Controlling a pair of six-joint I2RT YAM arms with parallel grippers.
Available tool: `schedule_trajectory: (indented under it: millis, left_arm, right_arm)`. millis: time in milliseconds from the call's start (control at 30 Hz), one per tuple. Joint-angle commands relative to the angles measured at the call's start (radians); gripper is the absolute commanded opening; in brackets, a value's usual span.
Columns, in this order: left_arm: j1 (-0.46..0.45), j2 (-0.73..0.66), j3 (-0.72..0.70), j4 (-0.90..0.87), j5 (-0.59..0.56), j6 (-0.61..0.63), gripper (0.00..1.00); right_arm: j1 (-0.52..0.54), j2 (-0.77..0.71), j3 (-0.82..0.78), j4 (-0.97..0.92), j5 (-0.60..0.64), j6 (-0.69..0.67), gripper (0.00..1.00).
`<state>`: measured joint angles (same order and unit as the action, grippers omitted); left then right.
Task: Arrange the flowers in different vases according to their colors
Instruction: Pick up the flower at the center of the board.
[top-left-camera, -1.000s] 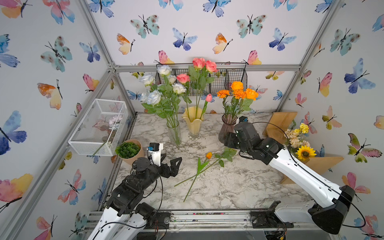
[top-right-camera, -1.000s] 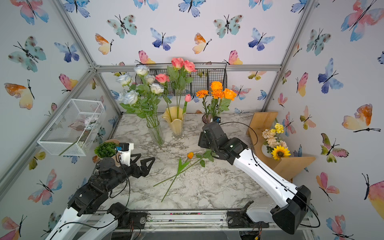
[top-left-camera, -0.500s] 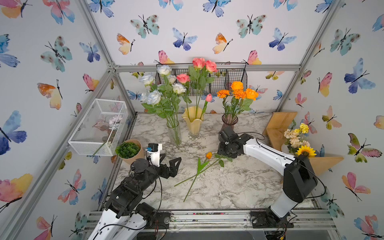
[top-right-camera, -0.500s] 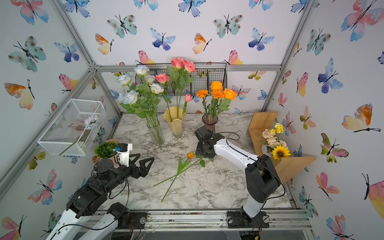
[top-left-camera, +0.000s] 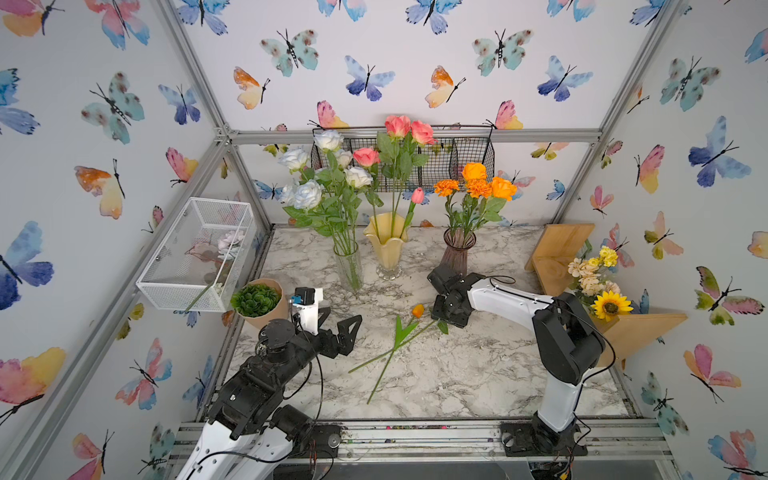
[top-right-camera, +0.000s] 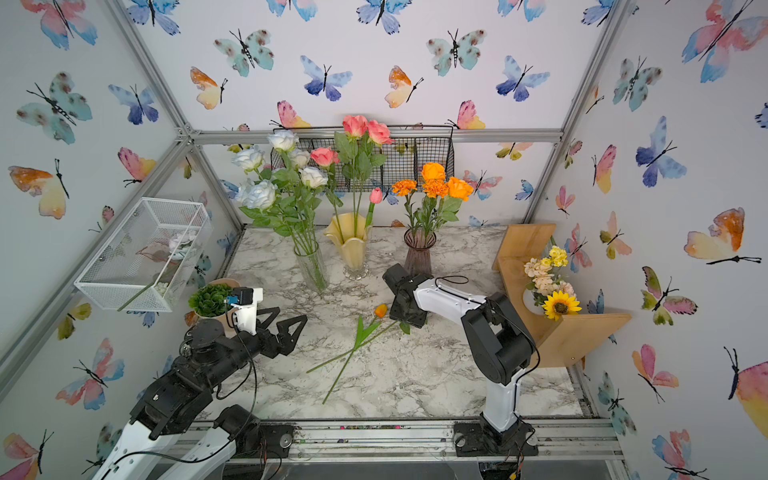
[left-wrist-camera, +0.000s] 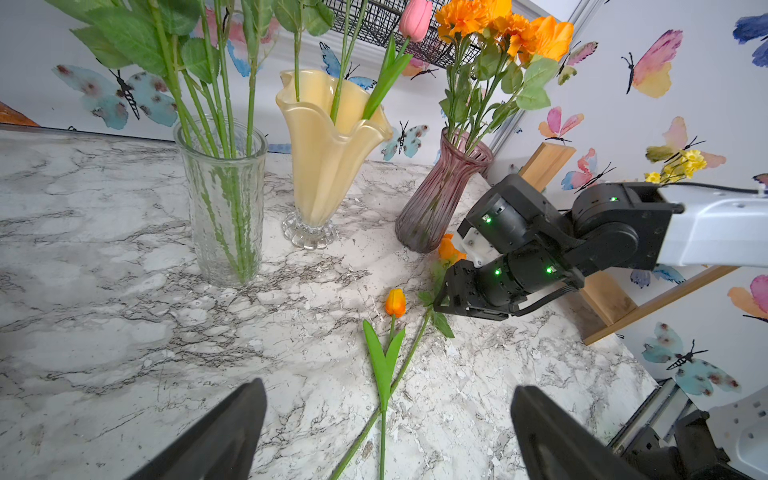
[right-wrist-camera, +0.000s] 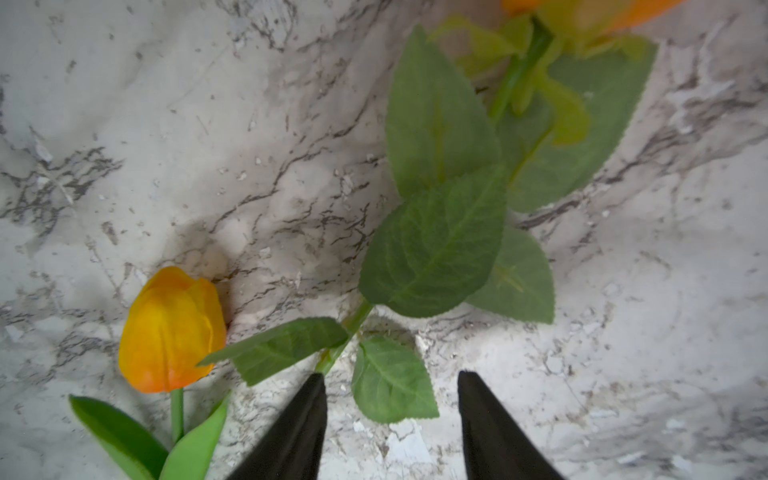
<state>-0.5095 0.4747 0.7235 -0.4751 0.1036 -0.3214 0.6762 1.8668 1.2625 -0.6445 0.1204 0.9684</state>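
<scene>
The right claw is hanging low over the middle of the bench, its jaws standing apart above the leafy stem of an orange rose and gripping nothing; an orange tulip is lying just beside it, the two stems crossing; the left claw is hovering wide open over the bench's left side; along the back edge, white roses are standing in the clear vase, pink roses in the yellow vase, orange blooms in the purple vase.
</scene>
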Motion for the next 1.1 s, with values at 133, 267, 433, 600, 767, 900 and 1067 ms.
schedule_trajectory:
  millis: [133,267,433,600,767,900,1067]
  left_arm:
    - [0.006,-0.009,-0.012,0.016,0.039,0.010,0.97]
    - [0.006,-0.008,-0.011,0.016,0.038,0.011,0.97]
    - [0.006,-0.008,-0.011,0.016,0.037,0.010,0.97]
    - [0.006,-0.010,-0.012,0.016,0.036,0.010,0.97]
    - [0.006,-0.010,-0.012,0.016,0.035,0.010,0.97]
    - [0.006,-0.013,-0.013,0.016,0.033,0.010,0.97]
    - [0.006,-0.012,-0.013,0.016,0.034,0.009,0.97]
  right_arm:
    - [-0.010,0.025,0.013,0.049,0.086,0.055,0.45]
    - [-0.012,0.059,0.032,0.049,0.084,0.057,0.45]
    - [-0.012,0.081,0.026,0.075,0.087,0.081,0.45]
    - [-0.012,0.114,0.041,0.071,0.087,0.090,0.46]
    - [-0.012,0.138,0.031,0.077,0.102,0.102,0.45]
    - [-0.012,0.146,-0.002,0.101,0.104,0.117,0.33]
    - [-0.012,0.124,-0.038,0.130,0.113,0.150,0.19]
